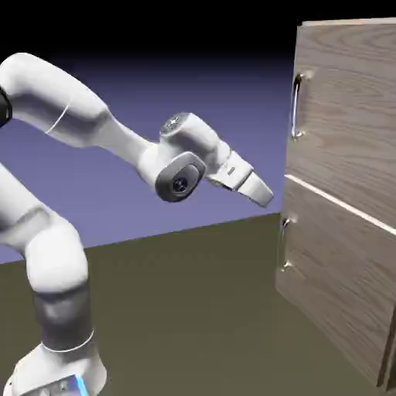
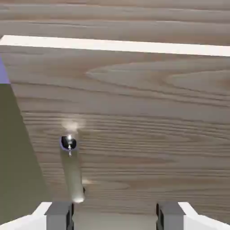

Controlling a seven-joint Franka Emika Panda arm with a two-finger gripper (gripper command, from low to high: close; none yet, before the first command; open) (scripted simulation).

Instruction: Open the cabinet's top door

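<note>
The arm is in the approach step: the end effector [image 1: 263,193] hangs in free air short of the cabinet [image 1: 344,193], its fingers [image 2: 59,214] standing apart with nothing between them, as the hand view shows by the clear gap at its lower edge. The cabinet stands on the floor at the right of the exterior view, and the top door [image 1: 348,108] is its upper panel, carrying a long silver bar handle [image 1: 296,106] close to its near vertical edge. The end effector sits at about the level of the seam between the two panels, and the hand view looks onto wood with a short handle [image 2: 72,168] close to the left finger, probably the lower door's [image 1: 332,286]. So the next move, as I judge it, calls for rising to the longer bar, straddling it with the open fingers, closing, then pulling outward. Both doors appear closed, so whatever the cabinet holds cannot be told.
</note>
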